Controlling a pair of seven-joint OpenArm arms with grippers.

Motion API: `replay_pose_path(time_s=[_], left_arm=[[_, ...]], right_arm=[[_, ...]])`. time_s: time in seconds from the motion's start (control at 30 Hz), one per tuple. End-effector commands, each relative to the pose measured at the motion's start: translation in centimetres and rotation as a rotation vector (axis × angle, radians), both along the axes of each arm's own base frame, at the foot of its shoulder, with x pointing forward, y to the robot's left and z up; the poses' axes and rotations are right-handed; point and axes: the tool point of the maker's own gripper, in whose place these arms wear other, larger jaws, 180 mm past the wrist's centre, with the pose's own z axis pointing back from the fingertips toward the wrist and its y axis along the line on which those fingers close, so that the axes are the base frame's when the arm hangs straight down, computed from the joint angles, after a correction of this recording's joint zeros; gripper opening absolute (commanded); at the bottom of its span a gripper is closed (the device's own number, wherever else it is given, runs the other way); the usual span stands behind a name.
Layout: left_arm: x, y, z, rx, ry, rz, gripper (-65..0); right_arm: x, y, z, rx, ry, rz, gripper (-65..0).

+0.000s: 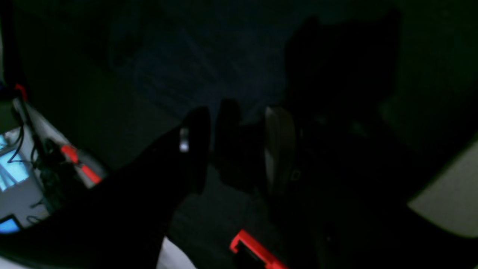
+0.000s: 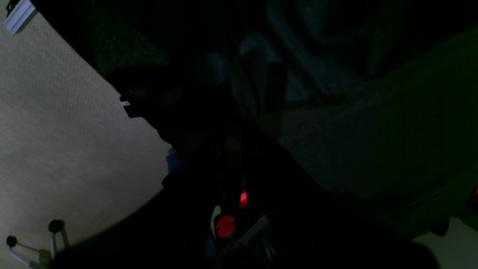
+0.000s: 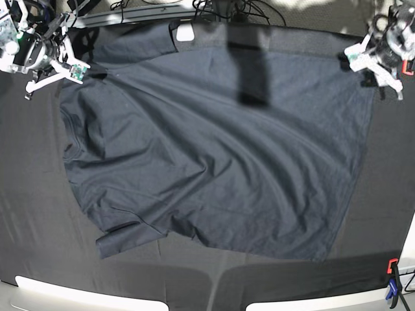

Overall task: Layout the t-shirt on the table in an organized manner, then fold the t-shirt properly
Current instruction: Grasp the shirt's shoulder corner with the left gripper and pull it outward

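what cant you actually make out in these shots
- Left wrist view: too dark and blurred to show whether the left hand touches the t-shirt.
- Right wrist view: the right hand is lost in shadow; any cloth in it can't be seen.
- Base view: both hands sit small at the top corners, their fingertips unclear.
- Base view: the table is cut off by the frame edges.

Orange-and-blue clamp (image 3: 391, 286) at the near right corner, tangled black cables (image 3: 227, 8) along the far edge, a small white tag (image 3: 185, 32) beside them, beige carpet (image 2: 63, 149), lit blue screens (image 1: 13, 170).
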Motion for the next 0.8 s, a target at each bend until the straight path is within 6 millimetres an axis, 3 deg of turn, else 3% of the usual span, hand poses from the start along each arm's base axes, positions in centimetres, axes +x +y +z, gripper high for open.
replay_pose_path(time_s=[0.0,0.17,0.33,0.53,0.77], left_arm=[[0.5,1.0,0.4,0.033,-0.012,0.001,-43.2],[0.4,0.7,0.3,0.021,-0.003,-0.009,-43.1],[-2.7,0.6,-1.3,0.031,0.154,-0.050,-43.1],[-2.9,1.2,0.2,0.080,0.158,-0.126,-43.1],[-2.5,-0.8,1.1,0.008,0.129,-0.201,-43.1]], right_arm=[[0.5,-0.6,0.7,-0.035,-0.010,0.018,-65.0],[0.5,-0.6,0.7,-0.035,-0.010,0.018,-65.0],[0.5,-0.6,0.7,-0.034,-0.010,0.019,-65.0],[0.5,-0.6,0.7,-0.034,-0.010,0.019,-65.0],[0.5,-0.6,0.7,-0.034,-0.010,0.018,-65.0]])
